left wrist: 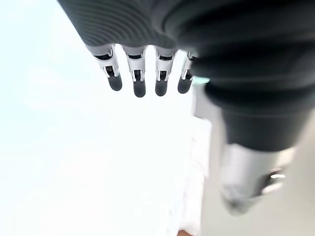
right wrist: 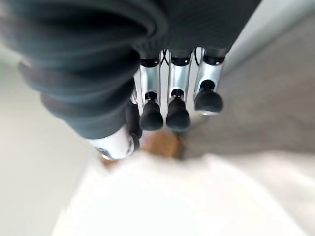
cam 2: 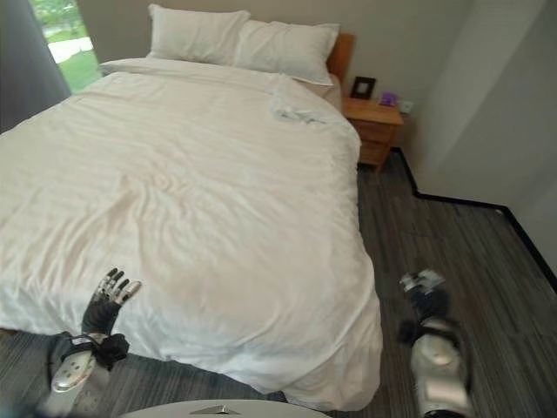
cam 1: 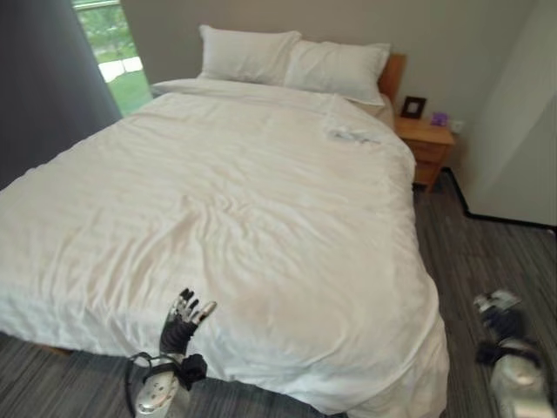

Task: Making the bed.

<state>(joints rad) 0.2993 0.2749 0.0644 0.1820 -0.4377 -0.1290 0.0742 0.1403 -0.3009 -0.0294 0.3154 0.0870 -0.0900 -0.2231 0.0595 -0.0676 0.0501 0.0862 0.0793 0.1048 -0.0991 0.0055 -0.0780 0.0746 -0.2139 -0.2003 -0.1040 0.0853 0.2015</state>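
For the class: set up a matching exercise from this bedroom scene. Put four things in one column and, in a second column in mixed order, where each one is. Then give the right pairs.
Things:
1. pillows
2. nightstand
3. left robot hand
4. right robot hand

Places:
A. over the floor, off the bed's right side
B. at the bed's near edge, over the white duvet
C. at the head of the bed
D. beside the bed, by the far wall

Pairs: 1-C, 2-D, 3-B, 4-A

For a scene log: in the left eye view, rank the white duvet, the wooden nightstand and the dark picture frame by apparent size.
1. White duvet, largest by far.
2. Wooden nightstand.
3. Small dark picture frame, smallest; it stands on the nightstand.
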